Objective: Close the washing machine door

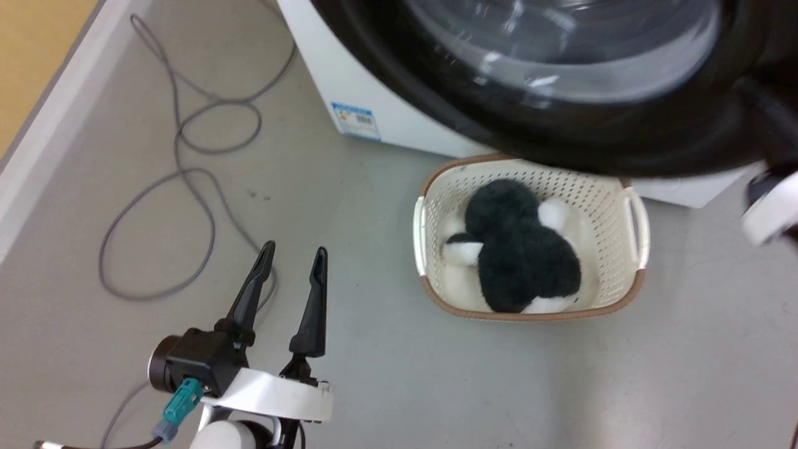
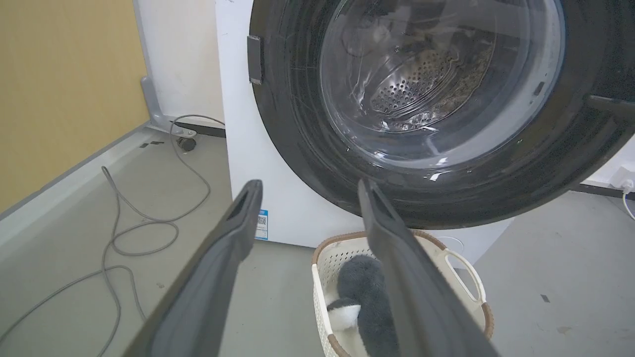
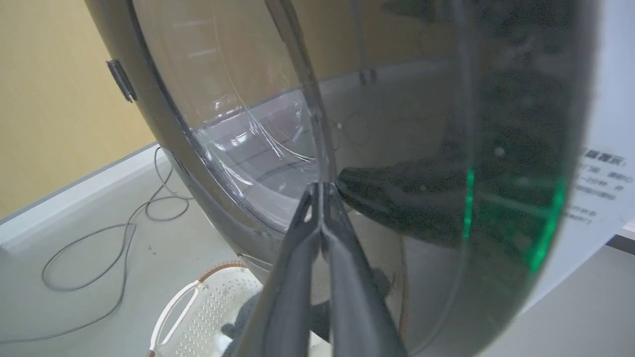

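Observation:
The washing machine door, a big black disc with a clear bulging centre, stands partly swung out from the white washing machine and hangs over the basket. In the left wrist view the steel drum shows through the door glass. In the right wrist view my right gripper is shut, its joined tips touching the outer face of the door near the glass. My right forearm reaches in at the right edge. High over the floor, well left of the machine, my left gripper is open and holds nothing.
A cream perforated basket with a black and white plush toy sits on the floor under the door's lower edge. A grey cable loops over the floor at the left, near a pale wall base. A blue label marks the machine's lower front.

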